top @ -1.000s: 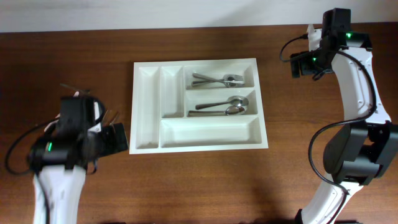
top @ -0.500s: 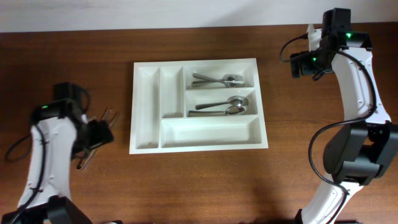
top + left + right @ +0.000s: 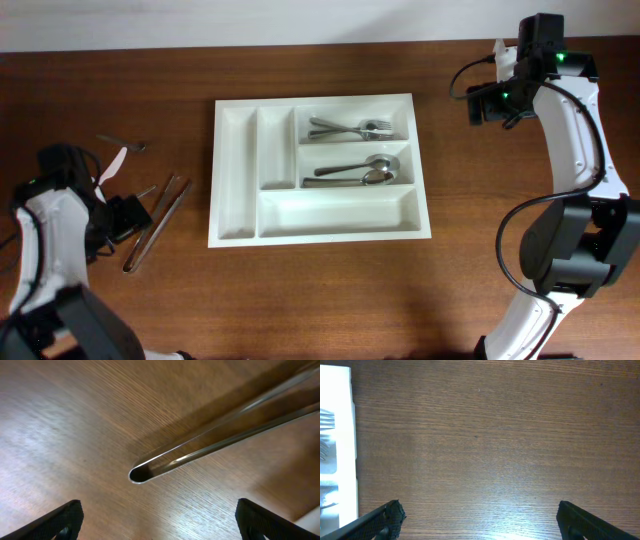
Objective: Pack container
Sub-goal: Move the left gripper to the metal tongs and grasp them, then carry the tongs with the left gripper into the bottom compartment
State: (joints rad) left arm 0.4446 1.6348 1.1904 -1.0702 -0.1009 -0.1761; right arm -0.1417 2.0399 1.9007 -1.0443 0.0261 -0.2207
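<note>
Container (image 3: pixel 340 213) is maybe half packed: forks (image 3: pixel 350 128) and spoons (image 3: pixel 362 172) in, loose cutlery (image 3: pixel 160 220) waiting on the desk (image 3: pixel 330 290). Left gripper (image 3: pixel 160 515) and right gripper (image 3: pixel 480 515) both gape empty.

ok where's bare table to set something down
Bare wood: the strip below the container in the overhead view, and between it and the right arm. Crowded left of it: loose cutlery by the open left gripper.

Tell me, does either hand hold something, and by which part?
Nothing is held. The left hand is open near long metal utensils; the right hand is open over the table.
</note>
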